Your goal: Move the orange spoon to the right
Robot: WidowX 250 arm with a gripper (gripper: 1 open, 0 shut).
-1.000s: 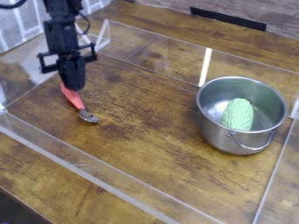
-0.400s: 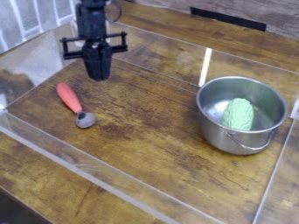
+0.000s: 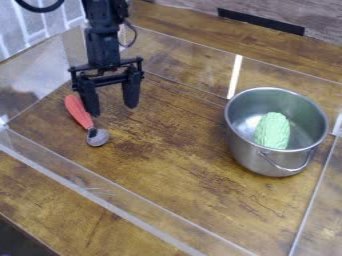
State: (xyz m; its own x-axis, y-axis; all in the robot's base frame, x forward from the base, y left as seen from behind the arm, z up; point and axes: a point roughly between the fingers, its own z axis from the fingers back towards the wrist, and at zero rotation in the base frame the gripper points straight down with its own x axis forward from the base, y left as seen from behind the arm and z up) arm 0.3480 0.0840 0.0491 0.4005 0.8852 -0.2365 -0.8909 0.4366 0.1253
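Since the frame w/ the fingers pinched around the spoon's handle, the arm has let go and shifted toward the pot side; the fingers, pressed together a moment ago, are now spread wide. Orange spoon (image 3: pixel 80 117) has ended up flat on the table (image 3: pixel 174 160), handle pointing up-left, silver bowl at lower right, a bit lower-left of where it was being gripped.

Fingers (image 3: pixel 108 97) hang over the table pointing mostly down, two dark prongs well apart w/ nothing between them. Left prong (image 3: pixel 88 98) sits just beside the spoon's handle; can't tell if it touches. Spoon is left of center inside the clear-walled tray area.

Steel pot (image 3: pixel 275 131) stands at far right, well apart from spoon, w/ a green ribbed object (image 3: pixel 275 130) lying inside it.
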